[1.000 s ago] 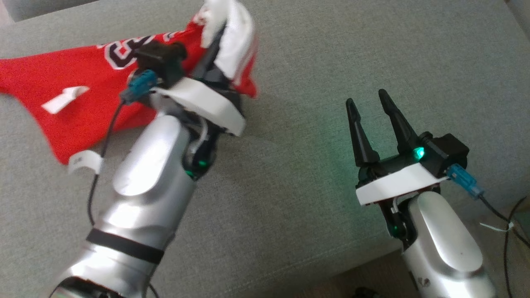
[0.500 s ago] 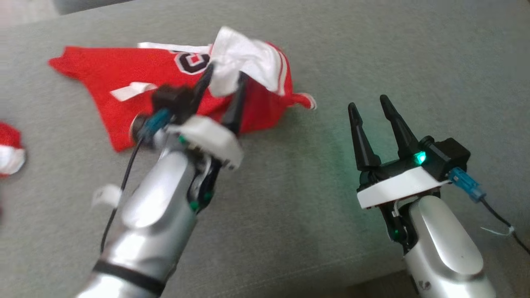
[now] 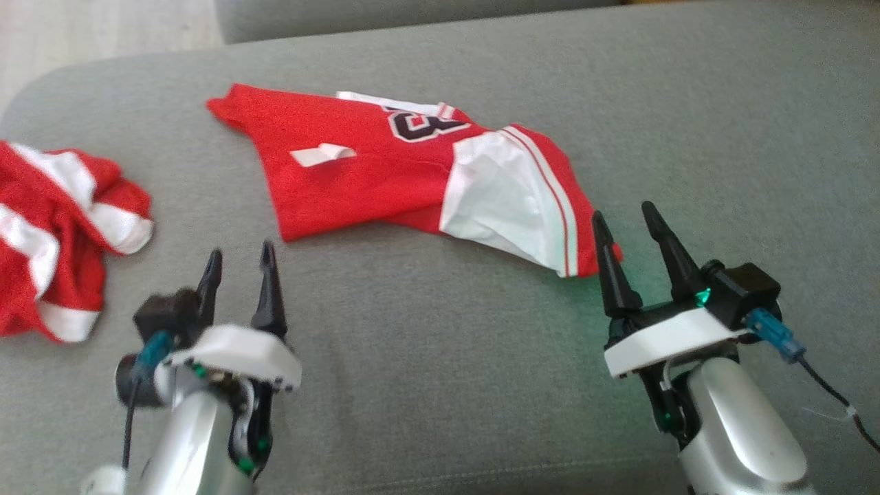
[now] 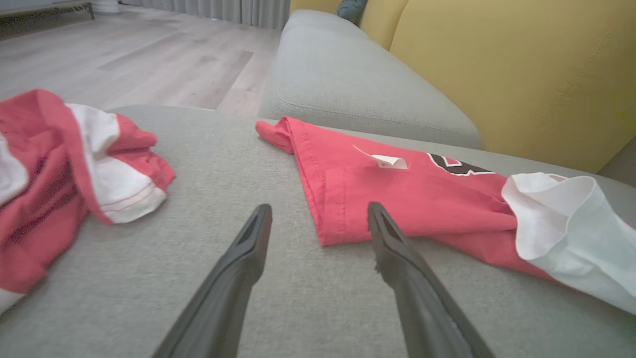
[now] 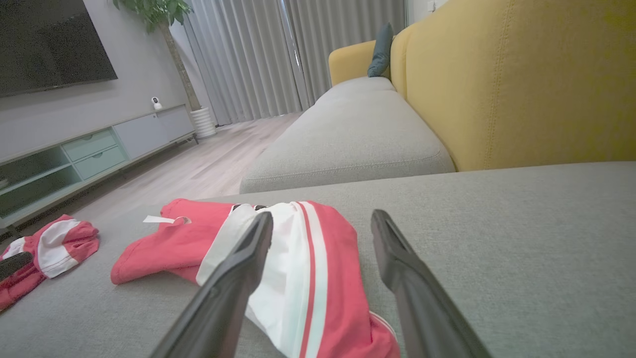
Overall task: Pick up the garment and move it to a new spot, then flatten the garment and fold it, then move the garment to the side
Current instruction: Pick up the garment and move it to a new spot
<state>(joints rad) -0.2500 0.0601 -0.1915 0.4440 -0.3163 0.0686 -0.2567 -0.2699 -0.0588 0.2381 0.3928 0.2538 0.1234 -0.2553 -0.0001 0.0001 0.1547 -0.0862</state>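
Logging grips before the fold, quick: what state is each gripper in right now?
Left gripper: open, empty, short of the red jersey.
Right gripper: open, empty, at the jersey's white end.

garment (image 3: 371, 165) on sofa (image 3: 481, 357), 2nd garment (image 3: 55, 234) left

The garment (image 4: 397, 199) runs off the left wrist view's right edge.
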